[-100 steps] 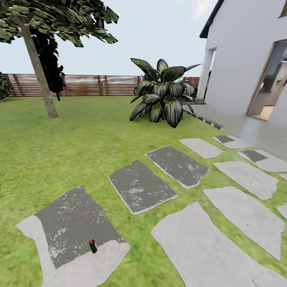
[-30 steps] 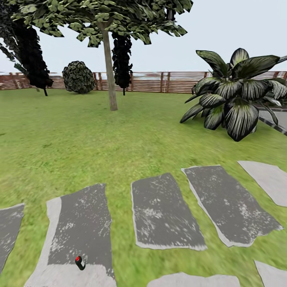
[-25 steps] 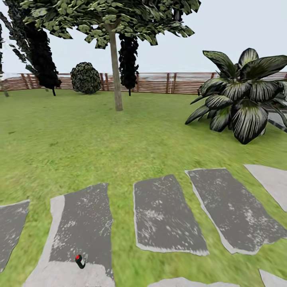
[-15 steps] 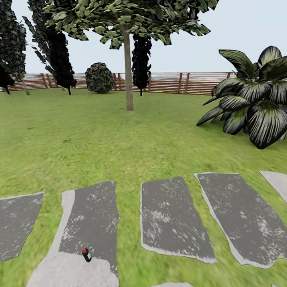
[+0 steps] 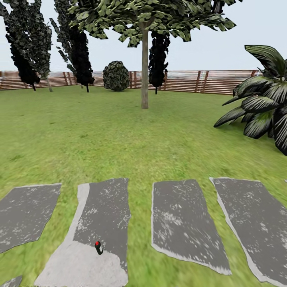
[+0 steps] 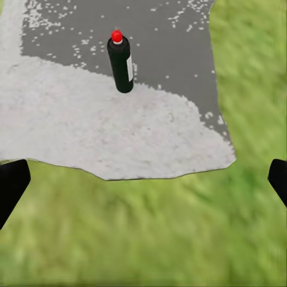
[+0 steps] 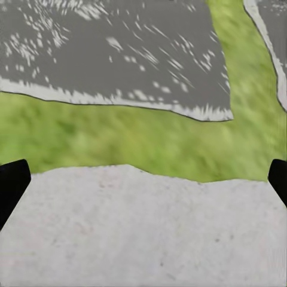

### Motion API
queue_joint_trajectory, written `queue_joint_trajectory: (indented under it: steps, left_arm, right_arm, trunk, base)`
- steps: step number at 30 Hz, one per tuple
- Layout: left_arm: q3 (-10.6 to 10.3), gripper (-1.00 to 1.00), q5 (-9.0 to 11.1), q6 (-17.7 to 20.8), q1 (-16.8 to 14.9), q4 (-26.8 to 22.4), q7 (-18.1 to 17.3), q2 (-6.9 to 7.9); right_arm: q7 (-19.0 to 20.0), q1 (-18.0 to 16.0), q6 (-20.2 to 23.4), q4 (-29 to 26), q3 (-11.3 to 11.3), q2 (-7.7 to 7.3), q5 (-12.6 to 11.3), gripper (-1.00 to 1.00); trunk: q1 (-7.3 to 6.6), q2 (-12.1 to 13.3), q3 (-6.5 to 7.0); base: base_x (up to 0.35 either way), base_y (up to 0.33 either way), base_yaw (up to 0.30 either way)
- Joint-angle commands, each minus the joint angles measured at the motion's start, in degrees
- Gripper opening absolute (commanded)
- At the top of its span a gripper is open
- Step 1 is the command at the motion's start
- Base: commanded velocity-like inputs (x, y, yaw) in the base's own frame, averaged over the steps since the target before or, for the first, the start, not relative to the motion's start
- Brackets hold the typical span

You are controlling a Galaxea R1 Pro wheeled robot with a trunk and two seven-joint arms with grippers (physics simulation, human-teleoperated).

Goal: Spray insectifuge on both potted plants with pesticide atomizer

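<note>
On a grey mottled paving slab (image 5: pixel 101 223) low in the head view stands the pesticide atomizer (image 5: pixel 98 247), upright, its red tip on top, right at the line where the slab's dark grey part meets its pale part; green lawn (image 5: pixel 119 135) surrounds the slab, and more slabs lie side by side to either hand of it, each apart from the next with grass between; farther back a slim-trunked tree (image 5: pixel 144 71) rises from the grass, a round dark bush (image 5: pixel 116 75) sits near a brown slatted wooden fence (image 5: pixel 223 81) that runs across the far edge of the garden, tall dark trees (image 5: pixel 75 48) stand before it at the left, and a big plant with broad green-and-white striped leaves (image 5: pixel 263 107) spreads at the right edge; from the left wrist view the atomizer (image 6: pixel 121 63) shows as a dark bottle with a white label down one side and a red cap, standing on the same two-toned slab (image 6: pixel 89 131), well apart from the left pincer (image 6: pixel 143 185), whose two dark fingertips (image 6: pixel 11 185) sit spread wide at the picture's two sides over the grass; from the right wrist view the right pincer (image 7: pixel 143 185) is likewise spread wide, its dark fingertips (image 7: pixel 12 182) at the two sides above a pale slab (image 7: pixel 143 233), with a strip of grass and a darker slab (image 7: pixel 113 54) beyond.
</note>
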Motion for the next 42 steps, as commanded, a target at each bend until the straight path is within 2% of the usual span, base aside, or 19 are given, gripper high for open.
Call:
queue_joint_trajectory:
  steps: [1, 4, 6, 8, 10, 11, 12, 14, 16, 18, 22, 31, 42]
  left_arm:
    - [-0.1, 1.0, 0.3, -0.1, -0.1, 0.0, 0.0, 0.02]
    - [-0.1, 1.0, 0.3, 0.6, -0.5, 0.1, -0.2, 0.07]
    - [-0.2, 1.0, 0.2, 0.8, -1.2, -0.1, -0.5, 0.03]
    - [-0.3, 1.0, 0.0, 1.2, -3.2, 0.0, -0.5, 0.02]
    - [-0.5, 1.0, -0.1, 3.8, -7.3, 0.1, -0.7, 0.21]
    - [-0.5, 1.0, -0.1, 6.2, -9.6, 0.1, -0.8, 0.32]
    - [-0.6, 1.0, -0.2, 11.0, -13.6, 0.1, -0.8, 0.51]
    - [-0.5, 1.0, -0.3, 13.4, -15.8, 0.0, -0.8, 0.64]
    - [-0.5, 1.0, -0.4, 14.9, -17.7, -0.1, -0.8, 0.84]
    - [-0.5, 1.0, -0.4, 15.4, -18.4, -0.1, -0.9, 1.04]
    - [-0.4, 1.0, -0.4, 15.7, -18.5, -0.2, -0.7, 1.95]
    - [-0.2, 1.0, 0.2, 15.3, -18.0, 0.0, -0.2, 3.82]
    - [-0.4, 1.0, 0.2, 15.2, -18.1, -0.3, -0.2, 3.79]
  right_arm:
    - [0.0, 0.0, -0.2, 0.1, -0.1, 0.01, 0.0, 1.0]
    - [0.1, 0.0, -0.1, 0.0, -0.1, -0.19, 0.2, 1.0]
    - [0.2, -0.1, 0.0, -0.5, 0.5, -0.19, 1.3, 1.0]
    - [0.3, -0.3, 0.2, -1.8, 1.4, -0.17, 3.0, 1.0]
    - [0.6, -1.5, 1.0, -5.3, 2.6, -0.14, 5.5, 1.0]
    - [0.9, -2.7, 2.1, -7.2, 2.9, -0.11, 6.5, 1.0]
    - [2.7, -6.7, 6.7, -10.1, 3.3, -0.03, 7.6, 1.0]
    - [5.2, -10.9, 11.5, -11.0, 3.5, 0.04, 8.0, 1.0]
    - [9.0, -16.8, 17.5, -11.2, 3.6, 0.06, 8.2, 1.0]
    - [11.0, -20.4, 20.9, -11.2, 3.6, 0.05, 8.3, 1.0]
    - [13.0, -24.6, 24.4, -12.5, 3.6, 0.03, 8.3, 1.0]
    - [13.3, -25.4, 25.0, -13.3, 3.7, -0.04, 8.4, 1.0]
    - [13.1, -25.4, 25.1, -13.5, 3.2, -0.06, 8.4, 1.0]
  trunk:
    - [-0.01, 0.0, -0.05]
    - [-0.01, 0.0, -0.05]
    - [-0.01, 0.0, -0.05]
    - [-0.01, 0.0, -0.05]
    - [-0.01, 0.0, -0.05]
    - [-0.01, 0.0, -0.05]
    - [-0.01, 0.0, -0.05]
    - [-0.01, 0.0, -0.05]
    - [-0.01, 0.0, -0.05]
    - [-0.01, 0.0, -0.05]
    - [-0.01, 0.0, -0.05]
    - [-0.01, 0.0, -0.05]
    - [-0.01, 0.0, -0.11]
  base:
    - [0.0, 0.0, 0.073]
    - [0.0, 0.0, 0.029]
    - [0.0, 0.0, 0.01]
    - [0.0, 0.0, 0.005]
    - [0.0, 0.0, 0.002]
    - [0.0, 0.0, 0.001]
    - [0.0, 0.0, 0.0]
    - [0.0, 0.0, 0.0]
    - [0.0, 0.0, 0.0]
    - [0.0, 0.0, 0.0]
    - [0.0, 0.0, 0.0]
    - [0.123, 0.0, 0.0]
    - [0.088, 0.0, 0.009]
